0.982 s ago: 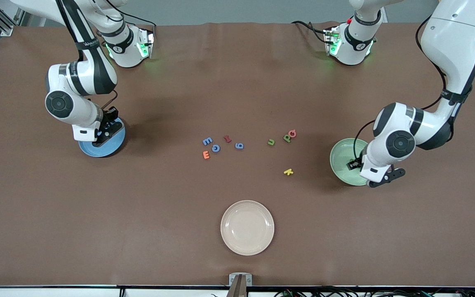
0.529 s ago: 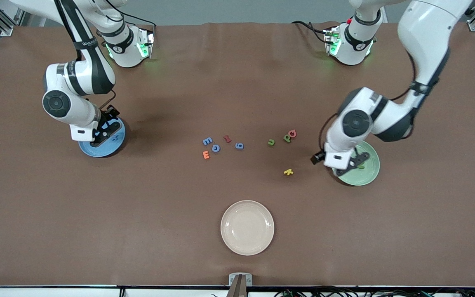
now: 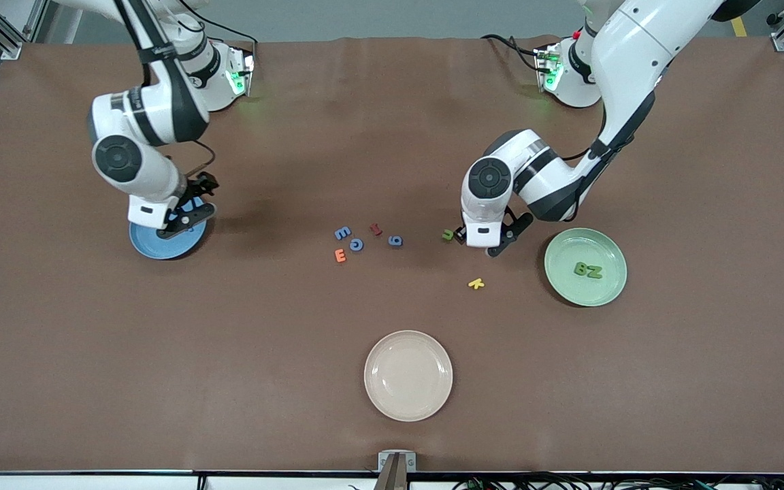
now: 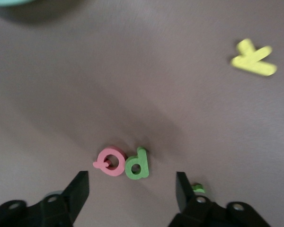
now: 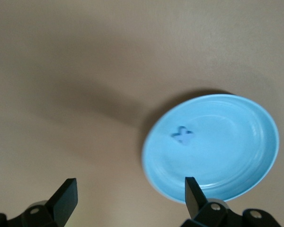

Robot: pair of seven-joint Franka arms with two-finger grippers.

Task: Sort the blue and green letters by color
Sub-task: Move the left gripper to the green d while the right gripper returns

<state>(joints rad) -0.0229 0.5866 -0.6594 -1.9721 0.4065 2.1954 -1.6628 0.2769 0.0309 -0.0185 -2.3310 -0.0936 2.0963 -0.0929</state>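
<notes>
My left gripper (image 3: 486, 239) hangs open just above the table, with nothing between its fingers. In the left wrist view a green P (image 4: 136, 164) and a pink Q (image 4: 110, 161) lie touching just ahead of that gripper (image 4: 131, 187). A green U (image 3: 447, 235) lies beside it. The green plate (image 3: 586, 296) holds a green B and Z (image 3: 588, 271). My right gripper (image 3: 184, 216) is open over the blue plate's (image 3: 154, 248) edge. One blue letter (image 5: 181, 135) lies in that plate (image 5: 227, 156). Three blue letters (image 3: 356, 244) lie mid-table.
A red letter (image 3: 376, 229) and an orange E (image 3: 340, 255) lie among the blue letters. A yellow K (image 3: 476, 283) lies nearer the front camera than the green U. A cream plate (image 3: 408, 376) stands near the table's front edge.
My left arm swung from the green plate to the P and Q, uncovering the B and Z. My right gripper opened and rose off the blue plate toward mid-table.
</notes>
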